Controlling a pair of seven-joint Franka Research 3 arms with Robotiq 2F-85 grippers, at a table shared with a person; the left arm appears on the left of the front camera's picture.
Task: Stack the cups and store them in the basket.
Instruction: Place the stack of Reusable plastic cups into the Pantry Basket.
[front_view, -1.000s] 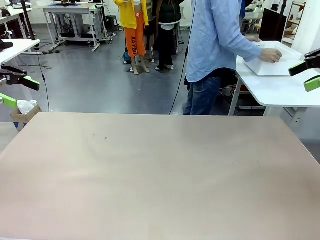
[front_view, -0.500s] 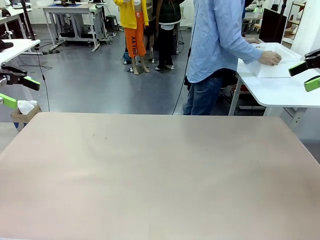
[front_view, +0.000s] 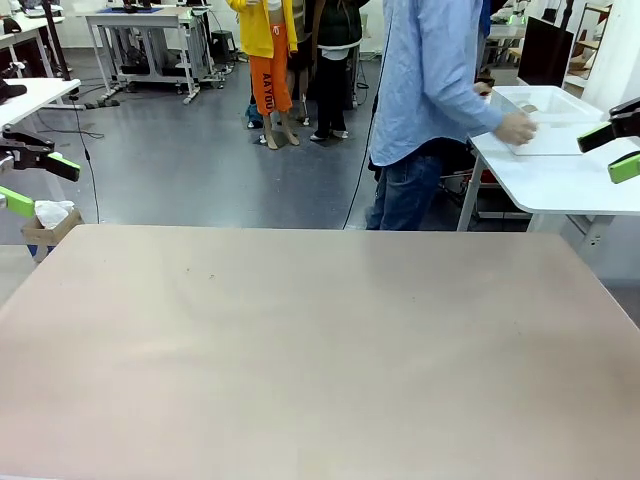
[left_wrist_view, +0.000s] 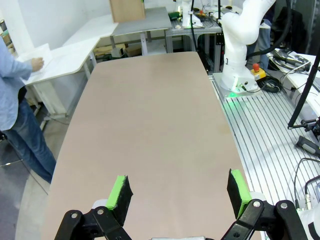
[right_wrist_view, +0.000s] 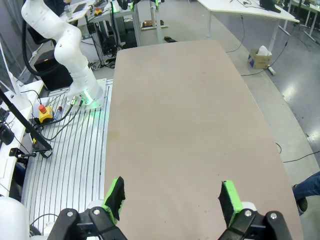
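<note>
The cups are out of view. The basket (front_view: 548, 118), a white bin, rests on a white side table (front_view: 560, 180) at the far right, and a person's hand (front_view: 515, 128) grips its near wall. In the left wrist view the basket (left_wrist_view: 44, 56) is a small white shape at the far left. My left gripper (front_view: 38, 183) hangs open at the left edge, off the table, holding nothing; its green pads (left_wrist_view: 120, 191) stand wide apart over bare tabletop. My right gripper (front_view: 612, 150) hangs open at the right edge, in front of the side table, jaws wide and nothing between them (right_wrist_view: 172, 197).
The beige work table (front_view: 320, 340) stretches bare between both arms. The person in a light blue shirt (front_view: 430, 70) stands beyond the far edge, turned toward the side table. Each wrist view catches the other arm's white base (left_wrist_view: 240, 50) (right_wrist_view: 75, 65) beside the table.
The person's hand slid leftwards along the basket to its near wall, and the basket shifted slightly. Neither gripper moved.
</note>
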